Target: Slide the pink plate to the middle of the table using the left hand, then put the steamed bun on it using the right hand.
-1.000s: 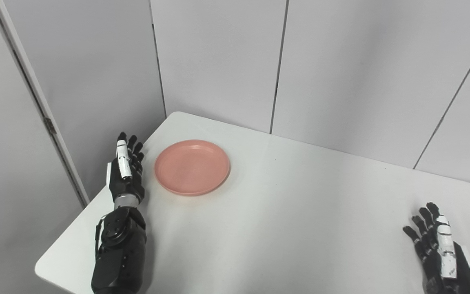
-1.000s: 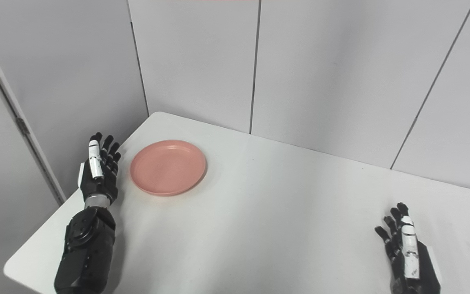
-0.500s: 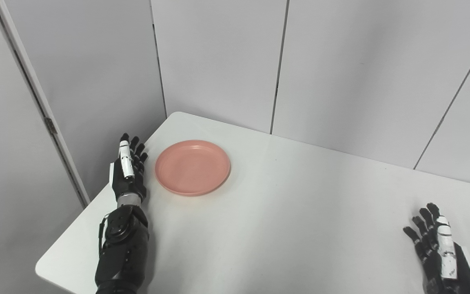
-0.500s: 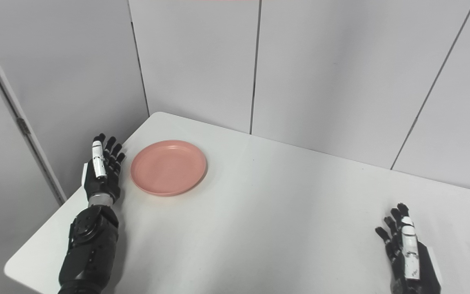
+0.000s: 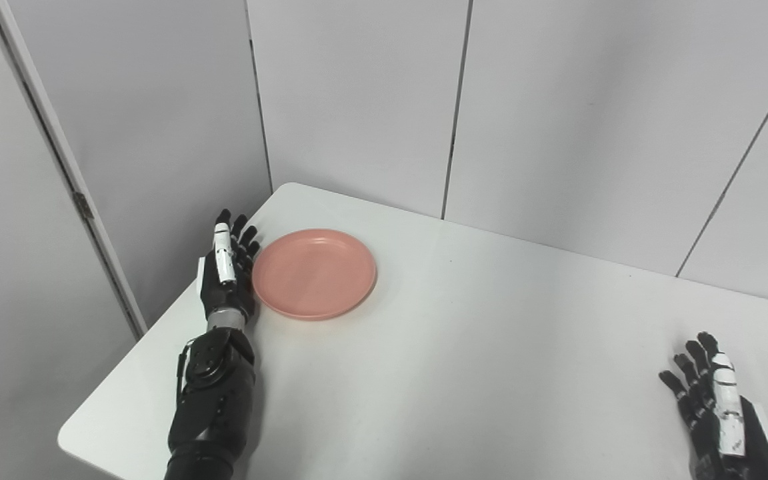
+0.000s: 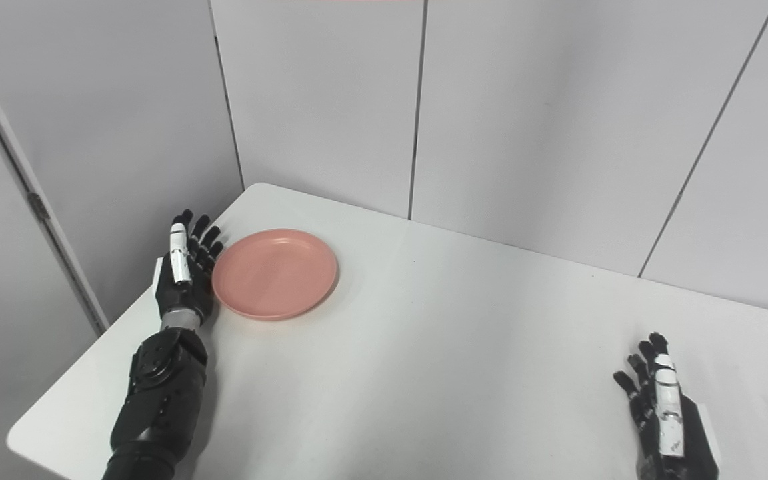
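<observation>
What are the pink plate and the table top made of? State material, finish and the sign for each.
Pink plate: probably plastic or melamine, one even salmon colour with a soft satin sheen and a thin raised rim; ceramic cannot be ruled out.
Table: smooth white top, likely laminate or coated board, with faint diffuse reflections, rounded corners and no visible grain.

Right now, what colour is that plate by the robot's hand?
Plain salmon pink, no pattern; the plate shows best in the left eye view.
</observation>
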Motion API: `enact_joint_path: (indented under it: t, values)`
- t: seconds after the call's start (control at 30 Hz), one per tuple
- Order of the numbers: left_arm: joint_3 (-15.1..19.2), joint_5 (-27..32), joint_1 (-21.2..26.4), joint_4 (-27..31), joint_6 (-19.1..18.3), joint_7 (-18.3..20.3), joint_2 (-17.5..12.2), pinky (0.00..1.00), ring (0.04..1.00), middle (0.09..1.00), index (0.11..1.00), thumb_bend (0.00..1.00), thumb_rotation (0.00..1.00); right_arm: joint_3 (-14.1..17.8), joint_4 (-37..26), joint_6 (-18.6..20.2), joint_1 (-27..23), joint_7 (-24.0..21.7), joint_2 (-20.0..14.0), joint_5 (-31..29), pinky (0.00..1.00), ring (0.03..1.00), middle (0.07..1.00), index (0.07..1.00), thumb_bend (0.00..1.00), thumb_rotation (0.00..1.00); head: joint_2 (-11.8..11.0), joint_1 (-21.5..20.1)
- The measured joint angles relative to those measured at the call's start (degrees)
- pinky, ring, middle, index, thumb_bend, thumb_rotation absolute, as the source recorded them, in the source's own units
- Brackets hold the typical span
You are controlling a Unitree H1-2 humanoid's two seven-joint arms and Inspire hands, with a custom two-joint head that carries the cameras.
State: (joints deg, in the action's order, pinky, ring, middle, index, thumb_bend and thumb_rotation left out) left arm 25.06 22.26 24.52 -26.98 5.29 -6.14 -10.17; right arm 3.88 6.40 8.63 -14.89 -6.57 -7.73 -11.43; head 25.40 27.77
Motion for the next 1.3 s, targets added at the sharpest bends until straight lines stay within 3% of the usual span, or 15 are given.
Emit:
enact_joint_path:
  t: [0.33, 0.63, 0.9, 1.3]
  values:
    - [-2.8, 0.0, 0.6, -0.6, -0.2, 2.3, 1.0, 0.93, 0.933, 0.939, 0.95, 0.41, 1.0, -0.1, -0.9, 1.1, 0.2, 0.2, 0.0, 0.1, 1.0, 1.0, 1.0, 1.0, 0.07, 1.0, 0.3, -1.1]
    - [-7.9, -0.3, 1.3, -0.8, -1.5, 4.9, 2.8, 0.95, 0.947, 0.95, 0.958, 0.42, 1.0, -0.3, -1.0, 1.5, 0.2, 0.4, 0.1, 0.3, 1.0, 1.0, 1.0, 1.0, 0.08, 1.0, 0.4, -3.9]
    - [-9.7, -0.3, 1.7, -0.2, -3.0, 6.3, 4.5, 0.92, 0.927, 0.935, 0.939, 0.43, 1.0, -0.5, 0.2, 0.1, 0.1, 0.0, 0.1, 1.1, 1.0, 1.0, 1.0, 1.0, 0.11, 1.0, 0.9, -5.5]
    - [-16.2, -1.8, 0.8, 1.7, -4.9, 9.4, 7.8, 0.96, 0.939, 0.944, 0.953, 0.43, 1.0, -0.6, 3.7, -4.4, -0.4, -1.8, 0.0, 1.0, 1.0, 1.0, 1.0, 1.0, 0.17, 1.0, 1.7, -9.8]
